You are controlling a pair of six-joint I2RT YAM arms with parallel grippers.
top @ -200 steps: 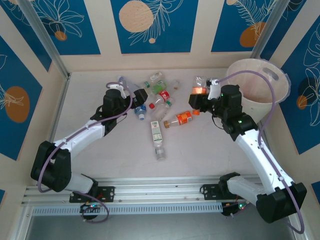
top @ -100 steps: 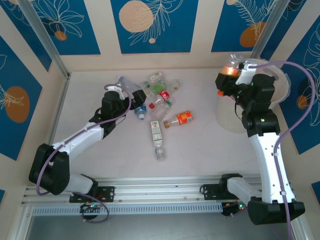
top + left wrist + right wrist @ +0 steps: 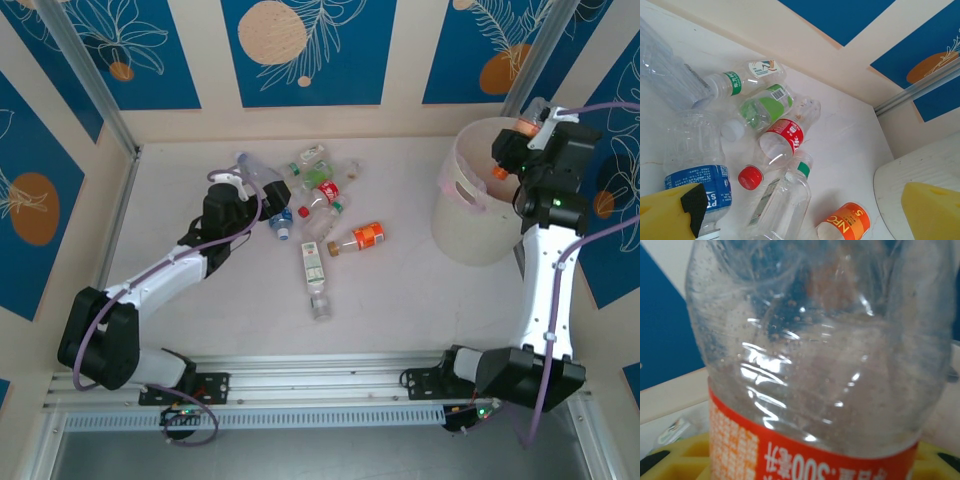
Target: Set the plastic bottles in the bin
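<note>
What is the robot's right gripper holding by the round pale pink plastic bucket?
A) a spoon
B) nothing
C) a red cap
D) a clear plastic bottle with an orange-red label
D: the right gripper is shut on the clear plastic bottle with an orange-red label, over the round pale pink plastic bucket.

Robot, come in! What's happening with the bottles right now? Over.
Right hand shut on clear orange-labelled plastic bottle, above large round pale plastic bin. Left hand open, at bottle pile. Drop path looks clear.
</note>
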